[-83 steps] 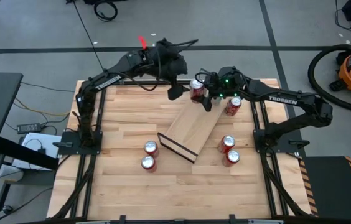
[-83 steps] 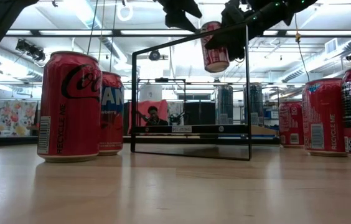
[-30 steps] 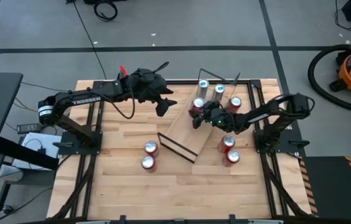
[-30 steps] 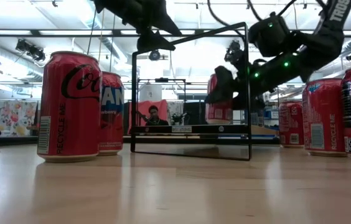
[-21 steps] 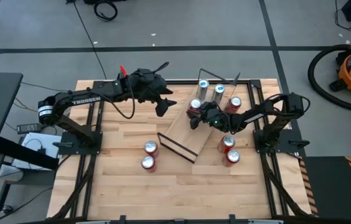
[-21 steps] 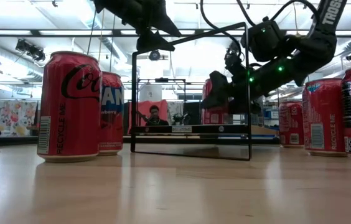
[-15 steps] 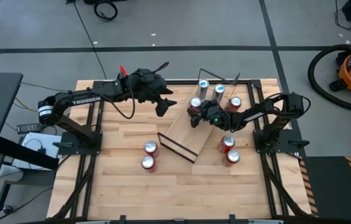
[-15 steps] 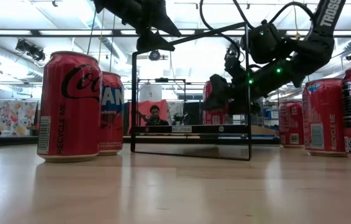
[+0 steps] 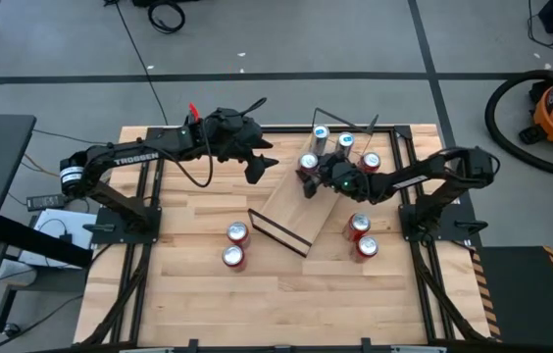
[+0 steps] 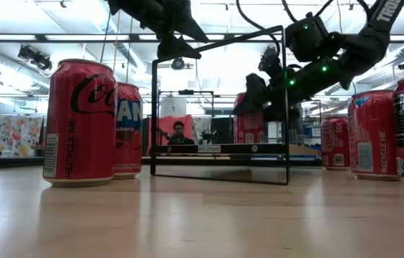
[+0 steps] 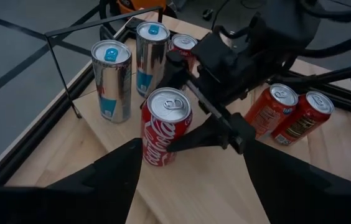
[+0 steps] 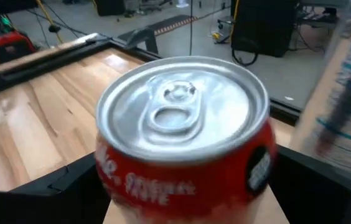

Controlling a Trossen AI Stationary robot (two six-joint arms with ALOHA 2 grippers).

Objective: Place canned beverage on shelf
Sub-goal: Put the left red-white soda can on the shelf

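Release step: we are judging that the red Coca-Cola can (image 11: 166, 127) is already down on the shelf (image 9: 301, 201), standing upright on the light board near its far end, just beside two silver cans (image 11: 112, 79) in the upper middle of the high view. The right gripper (image 9: 308, 179) is sitting around the can with its fingers (image 11: 195, 138) spread; in the left wrist view one finger is showing on each side of the can with a gap, so we are reading this as letting go, not pinching. Whether a pad is brushing the can wall we cannot tell.

Next move, as we see it: back the right gripper straight off along its own axis, clear of the can top, without swinging sideways. The risk is clipping the red can or the silver cans close behind it, or catching the black wire frame (image 10: 220, 39) overhead.

Pose: the right arm is reaching in from the right of the high view, stretched low and nearly level over the shelf, wrist pointing toward centre frame. The left gripper (image 9: 255, 169) is hanging above the table at upper centre-left, just off the shelf's left edge, fingers parted and holding nothing. More red cans (image 9: 359, 235) are waiting on the tabletop (image 9: 198, 294) at lower right and lower centre.
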